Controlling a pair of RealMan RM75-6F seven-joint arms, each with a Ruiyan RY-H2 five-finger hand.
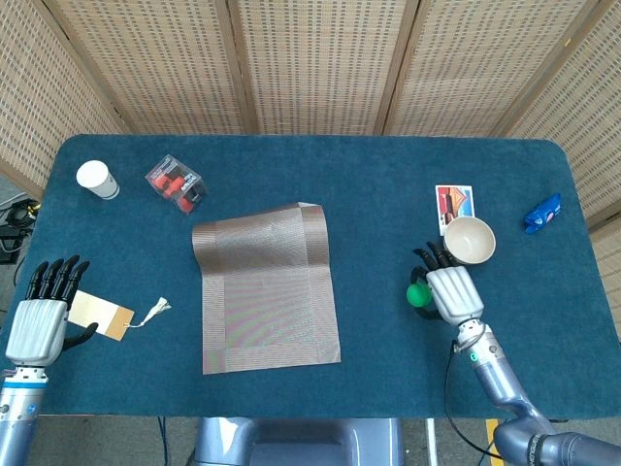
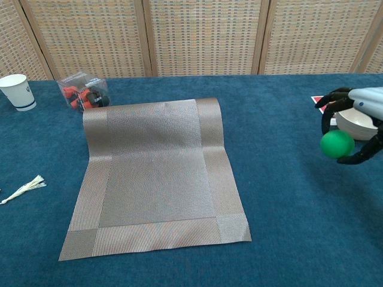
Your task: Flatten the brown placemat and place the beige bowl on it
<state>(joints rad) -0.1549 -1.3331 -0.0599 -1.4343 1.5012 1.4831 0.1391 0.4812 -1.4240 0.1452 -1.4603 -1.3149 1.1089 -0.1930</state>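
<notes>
The brown placemat (image 1: 267, 286) (image 2: 155, 173) lies spread in the middle of the blue table, with its whole far end curled over. Far right stands the upright beige bowl (image 1: 470, 239) (image 2: 353, 125). My right hand (image 1: 450, 289) (image 2: 362, 103) hovers just in front of the bowl, its fingers curled around a green ball (image 1: 417, 293) (image 2: 337, 144) held off the table. At the near left, my left hand (image 1: 37, 320) shows only in the head view, held above the table with fingers apart and holding nothing.
A white cup (image 1: 97, 179) (image 2: 17, 91) and a clear box of red parts (image 1: 176, 183) (image 2: 84, 91) stand far left. A picture card (image 1: 454, 206) lies behind the bowl, a blue object (image 1: 543, 213) at the right edge. A tasselled paper tag (image 1: 100, 314) lies by my left hand.
</notes>
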